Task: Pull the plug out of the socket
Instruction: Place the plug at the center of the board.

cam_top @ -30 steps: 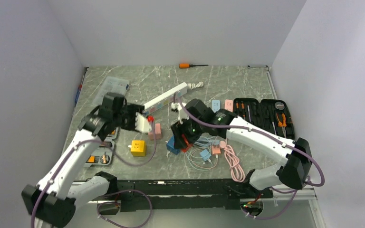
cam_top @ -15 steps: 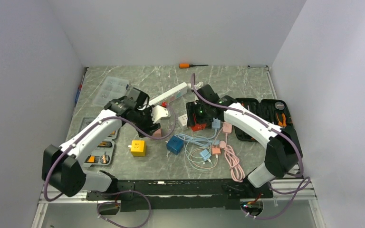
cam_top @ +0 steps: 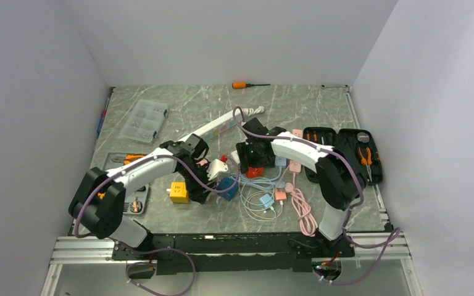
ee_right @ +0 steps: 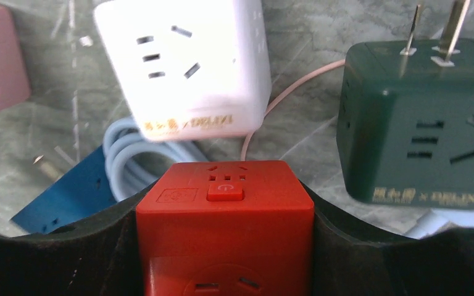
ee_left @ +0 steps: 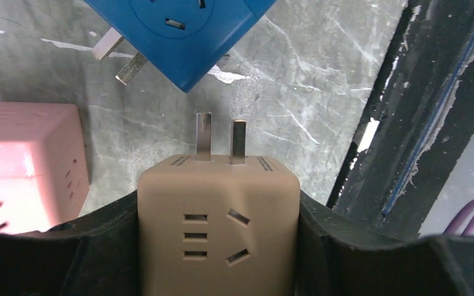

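My left gripper is shut on the plug, a beige cube adapter whose two bare metal prongs point away over the marble table. In the top view it hangs just left of centre, in the left gripper. The socket is a red cube with a power button, and my right gripper is shut on it. From above, the red socket and right gripper sit a short way right of the plug. Plug and socket are apart.
A blue cube and a pink cube lie near the plug. A white cube, dark green cube and coiled cables lie near the socket. Also there: yellow cube, power strip, tool case, organiser box.
The left arm has swung right and toward the near edge, carrying the beige plug. The right arm has drawn back toward the table's middle with the red socket. Both grips are unchanged.
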### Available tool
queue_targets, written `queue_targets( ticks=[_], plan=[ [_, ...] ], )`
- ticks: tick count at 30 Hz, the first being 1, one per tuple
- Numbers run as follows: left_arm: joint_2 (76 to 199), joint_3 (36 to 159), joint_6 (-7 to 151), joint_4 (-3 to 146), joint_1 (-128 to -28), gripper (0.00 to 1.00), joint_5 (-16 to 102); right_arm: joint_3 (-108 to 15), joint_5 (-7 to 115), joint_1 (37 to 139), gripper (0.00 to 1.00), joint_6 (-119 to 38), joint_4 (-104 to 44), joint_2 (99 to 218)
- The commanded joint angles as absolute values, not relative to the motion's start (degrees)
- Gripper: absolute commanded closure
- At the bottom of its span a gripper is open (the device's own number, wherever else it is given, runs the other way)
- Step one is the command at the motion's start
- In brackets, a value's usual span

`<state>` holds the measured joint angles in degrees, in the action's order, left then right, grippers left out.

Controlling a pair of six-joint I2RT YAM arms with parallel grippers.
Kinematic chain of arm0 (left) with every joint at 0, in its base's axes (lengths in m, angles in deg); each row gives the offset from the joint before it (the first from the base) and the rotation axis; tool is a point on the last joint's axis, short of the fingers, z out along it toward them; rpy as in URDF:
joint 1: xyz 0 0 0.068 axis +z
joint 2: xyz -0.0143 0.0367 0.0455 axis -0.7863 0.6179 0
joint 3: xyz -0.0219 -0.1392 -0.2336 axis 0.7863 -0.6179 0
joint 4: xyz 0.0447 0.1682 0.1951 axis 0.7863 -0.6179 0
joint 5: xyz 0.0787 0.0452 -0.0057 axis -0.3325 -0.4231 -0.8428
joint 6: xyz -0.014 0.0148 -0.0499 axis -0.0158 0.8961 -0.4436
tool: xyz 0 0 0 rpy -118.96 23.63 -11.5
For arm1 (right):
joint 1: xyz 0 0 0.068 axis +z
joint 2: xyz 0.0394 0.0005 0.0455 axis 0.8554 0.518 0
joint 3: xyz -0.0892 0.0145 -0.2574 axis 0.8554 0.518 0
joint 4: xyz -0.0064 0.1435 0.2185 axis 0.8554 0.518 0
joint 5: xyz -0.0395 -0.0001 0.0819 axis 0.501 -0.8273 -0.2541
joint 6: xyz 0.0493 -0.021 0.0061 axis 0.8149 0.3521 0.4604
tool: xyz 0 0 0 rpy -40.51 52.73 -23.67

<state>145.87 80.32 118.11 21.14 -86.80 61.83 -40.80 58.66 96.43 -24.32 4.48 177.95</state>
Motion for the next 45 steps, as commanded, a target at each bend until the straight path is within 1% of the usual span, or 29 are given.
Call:
queue_targets(
  ticks=[1, 6, 12, 14, 15, 16, 17, 18, 19, 20, 21, 22, 23, 24, 26, 28, 30, 34, 36, 37, 38, 41, 45],
  plan=[
    [148.54, 78.25, 118.04, 28.23, -87.17, 1.0, 61.23, -45.03, 61.47, 95.85, 1.0, -22.94, 1.24, 181.03],
    [151.45, 77.03, 117.25, 35.44, -87.08, 1.0, 54.78, -48.97, 65.29, 95.47, 1.0, -23.01, 0.82, 184.23],
    [153.57, 78.94, 115.74, 40.79, -86.51, 1.0, 51.88, -55.03, 67.75, 94.43, 1.0, -24.13, 0.19, 187.16],
    [154.33, 79.72, 115.49, 41.22, -85.97, 0.89, 51.53, -56.15, 68.02, 94.36, 0.9, -24.5, 0.02, 188.01],
    [154.54, 79.93, 115.58, 41.19, -85.65, 0.83, 51.56, -56.24, 68.01, 94.35, 0.88, -24.53, -0.17, 188.17],
    [154.53, 79.74, 116.01, 40.98, -85.06, 0.59, 52.31, -54.62, 67.35, 94.46, 0.79, -24.41, -1.56, 187.54],
    [154.28, 79.37, 116.31, 40.87, -84.91, 0.48, 52.58, -53.5, 67.25, 94.41, 0.77, -24.27, -2.36, 187.07],
    [154.08, 79.13, 116.61, 40.75, -84.89, 0.4, 52.62, -51.85, 67.02, 94.47, 0.75, -24.06, -3.07, 186.66],
    [153.95, 78.87, 116.83, 40.51, -84.83, 0.35, 52.49, -50.79, 66.95, 94.49, 0.75, -23.85, -3.69, 186.21],
    [153.85, 78.9, 116.95, 39.83, -84.84, 0.33, 52.67, -49.89, 66.86, 94.49, 0.74, -23.63, -4.22, 185.97],
    [153.57, 79.01, 117.03, 39.34, -84.88, 0.24, 52.98, -49.2, 66.79, 94.53, 0.74, -23.49, -4.5, 185.79],
    [153.15, 79.25, 116.97, 38.54, -84.86, 0.19, 53.3, -48.72, 66.77, 94.64, 0.74, -23.37, -4.75, 185.73],
    [152.68, 79.61, 117.17, 37.69, -84.82, 0.07, 53.78, -48.4, 66.73, 94.56, 0.74, -23.34, -5.02, 185.71],
    [151.98, 79.98, 117.41, 36.65, -84.79, 0.01, 54.11, -48.17, 66.8, 94.68, 0.74, -23.27, -5.21, 185.72],
    [150.15, 81.18, 117.61, 34.26, -84.33, 0.01, 55.05, -48.13, 67.24, 95.0, 0.74, -23.2, -5.36, 185.9],
    [148.41, 83.8, 117.52, 29.57, -83.23, 0.01, 57.54, -48.04, 67.83, 95.32, 0.72, -23.16, -5.68, 185.91],
    [146.97, 87.53, 117.0, 24.35, -81.79, 0.01, 60.01, -47.99, 68.57, 95.71, 0.65, -23.07, -6.0, 185.95],
    [143.66, 95.05, 116.55, 14.8, -77.63, 0.01, 63.24, -48.19, 70.2, 97.32, 0.44, -23.24, -6.55, 186.24],
    [141.7, 98.54, 116.19, 10.61, -75.17, 0.01, 64.69, -48.21, 70.85, 97.96, 0.2, -23.29, -6.6, 186.25],
    [140.25, 100.04, 115.88, 9.15, -74.04, 0.01, 65.12, -48.15, 71.07, 98.19, 0.09, -23.33, -6.71, 186.11],
    [139.15, 101.19, 115.59, 7.77, -72.72, 0.01, 65.53, -48.01, 71.29, 98.38, 0.02, -23.26, -6.94, 185.9],
    [136.57, 101.38, 113.49, 7.03, -69.43, 0.01, 67.96, -48.25, 70.28, 98.57, 0.0, -23.21, -6.74, 185.2],
    [135.03, 97.06, 112.28, 7.06, -69.03, 0.01, 67.14, -49.69, 70.85, 98.88, 0.0, -23.15, -5.06, 182.6]
  ],
)
